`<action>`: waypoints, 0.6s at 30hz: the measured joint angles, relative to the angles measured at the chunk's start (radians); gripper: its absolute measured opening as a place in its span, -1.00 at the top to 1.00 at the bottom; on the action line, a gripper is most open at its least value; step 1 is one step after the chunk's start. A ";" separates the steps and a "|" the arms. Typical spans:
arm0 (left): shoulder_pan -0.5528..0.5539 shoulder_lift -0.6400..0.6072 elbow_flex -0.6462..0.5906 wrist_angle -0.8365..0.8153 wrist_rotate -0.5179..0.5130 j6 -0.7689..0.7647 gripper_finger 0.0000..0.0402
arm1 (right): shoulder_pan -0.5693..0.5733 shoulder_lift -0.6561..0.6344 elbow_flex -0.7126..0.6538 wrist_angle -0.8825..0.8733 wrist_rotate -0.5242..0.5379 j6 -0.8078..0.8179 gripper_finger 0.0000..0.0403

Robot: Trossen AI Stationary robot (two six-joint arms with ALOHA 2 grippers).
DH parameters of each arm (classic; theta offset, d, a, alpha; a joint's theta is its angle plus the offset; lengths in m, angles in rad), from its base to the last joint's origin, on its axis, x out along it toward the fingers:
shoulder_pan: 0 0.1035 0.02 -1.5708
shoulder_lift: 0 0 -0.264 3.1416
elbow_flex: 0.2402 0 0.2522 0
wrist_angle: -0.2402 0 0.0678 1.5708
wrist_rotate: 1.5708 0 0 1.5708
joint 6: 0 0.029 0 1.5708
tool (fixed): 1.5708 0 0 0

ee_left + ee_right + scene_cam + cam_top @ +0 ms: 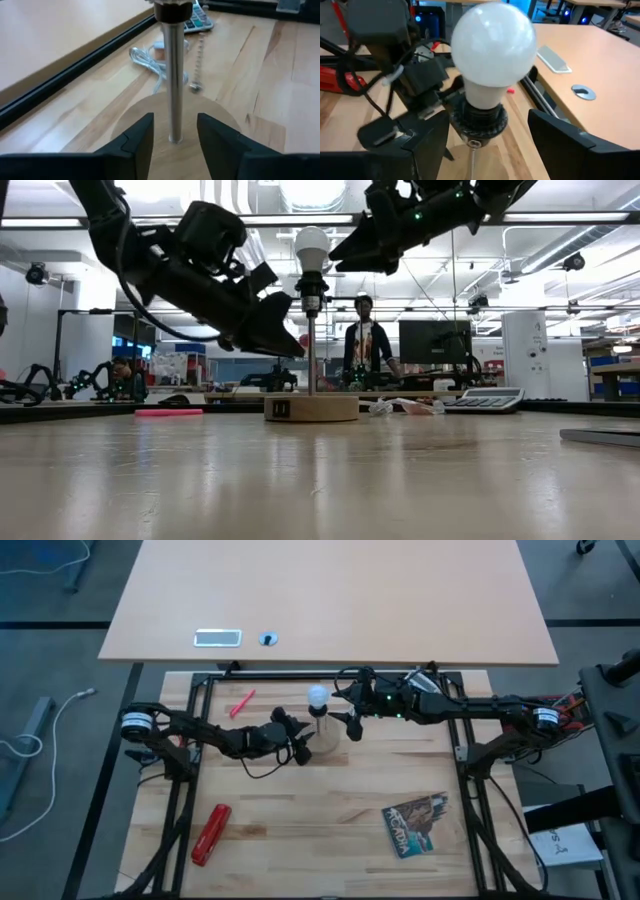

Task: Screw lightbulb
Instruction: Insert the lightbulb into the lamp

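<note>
The white lightbulb (492,45) sits upright in a black socket (479,117) on top of a thin metal pole (174,75). The pole stands in a round wooden disc (205,112) at the table's far middle (322,740). My left gripper (174,145) is open low at the pole, both fingertips just short of it. My right gripper (487,135) is open at bulb height, its fingertips just short of the bulb (312,246) without touching it.
Beyond the disc lie a coiled pale cord, a small chain (200,60) and a calculator (197,17). A red pen (242,702), a red tool (211,833) and a booklet (417,823) lie on the table. A person (365,340) stands in the room behind.
</note>
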 joint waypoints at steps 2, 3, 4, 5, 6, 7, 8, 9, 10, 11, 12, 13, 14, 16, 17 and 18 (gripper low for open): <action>-0.001 -0.032 0.000 -0.045 0.000 -0.008 0.26 | -0.006 -0.003 0.000 -0.014 0.001 -0.007 -0.31; -0.001 -0.049 0.000 -0.078 0.000 -0.019 0.25 | -0.010 -0.003 0.000 -0.025 0.001 -0.007 -0.30; -0.002 -0.066 -0.001 -0.108 0.006 -0.033 0.24 | -0.011 -0.003 0.000 -0.028 0.002 -0.007 -0.29; -0.002 -0.086 -0.001 -0.134 0.021 -0.042 0.23 | -0.011 -0.003 0.000 -0.033 0.002 -0.007 -0.28; -0.002 -0.105 -0.001 -0.154 0.036 -0.050 0.23 | -0.013 -0.003 0.000 -0.036 0.002 -0.007 -0.27; -0.002 -0.126 -0.001 -0.169 0.050 -0.055 0.23 | -0.013 -0.004 0.000 -0.034 0.002 -0.007 -0.26; -0.002 -0.147 -0.002 -0.187 0.060 -0.055 0.23 | -0.013 -0.004 0.000 -0.034 0.002 -0.007 -0.25; -0.002 -0.168 -0.003 -0.200 0.062 -0.055 0.24 | -0.013 -0.004 0.000 -0.034 0.002 -0.007 -0.24; -0.003 -0.187 -0.005 -0.209 0.067 -0.056 0.25 | -0.013 -0.004 0.000 -0.034 0.002 -0.008 -0.22; -0.004 -0.205 -0.006 -0.215 0.068 -0.055 0.26 | -0.013 -0.004 0.000 -0.034 0.001 -0.011 -0.20; -0.004 -0.225 -0.008 -0.221 0.069 -0.055 0.28 | -0.013 -0.004 0.000 -0.034 0.001 -0.013 -0.18; -0.005 -0.244 -0.010 -0.224 0.069 -0.055 0.30 | -0.013 -0.004 0.000 -0.034 0.001 -0.013 -0.16; -0.007 -0.261 -0.010 -0.221 0.068 -0.055 0.32 | -0.013 -0.004 0.000 -0.034 0.001 -0.010 -0.13; -0.012 -0.295 -0.010 -0.227 0.066 -0.054 0.39 | -0.013 -0.004 0.000 -0.034 0.005 0.003 -0.06; -0.017 -0.312 -0.011 -0.231 0.060 -0.053 0.43 | -0.013 -0.004 0.000 -0.038 0.019 0.004 -0.01; -0.022 -0.328 -0.011 -0.235 0.053 -0.050 0.48 | -0.013 -0.004 0.000 -0.045 0.039 -0.001 0.04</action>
